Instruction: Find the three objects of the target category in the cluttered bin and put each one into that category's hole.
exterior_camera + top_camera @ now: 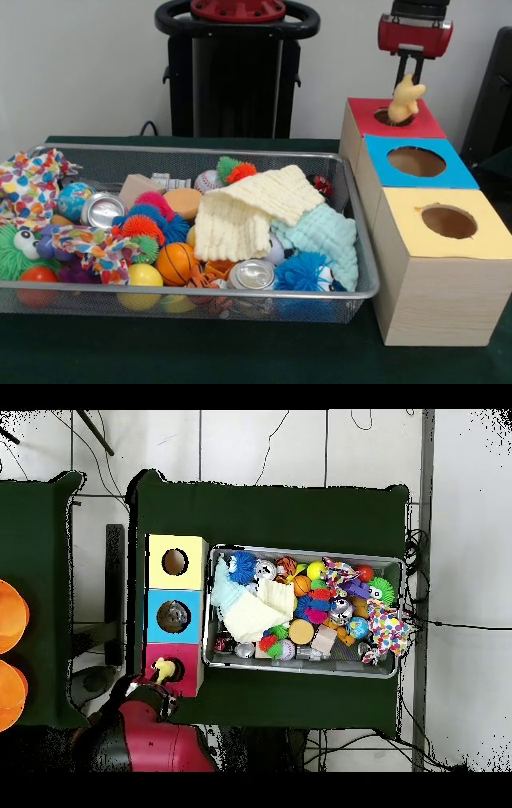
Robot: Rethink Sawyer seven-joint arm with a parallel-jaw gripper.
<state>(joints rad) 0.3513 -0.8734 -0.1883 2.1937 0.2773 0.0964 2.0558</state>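
Green table (pixel 240 352), toy (pixel 406 99) over red hole (pixel 392 117)

A dark green cloth covers the surface (pixel 96 352). Behind it in the front view stands a black cart-like frame (pixel 236 76) with a looped handle, against a pale wall (pixel 72 64). A black cable (pixel 149 126) shows at the frame's foot. The overhead view shows a light tiled floor (pixel 260 444) crossed by thin cables (pixel 440 624), a second green-covered surface (pixel 40 584) beside the first, and two orange round things (pixel 8 616) at the picture's left edge.
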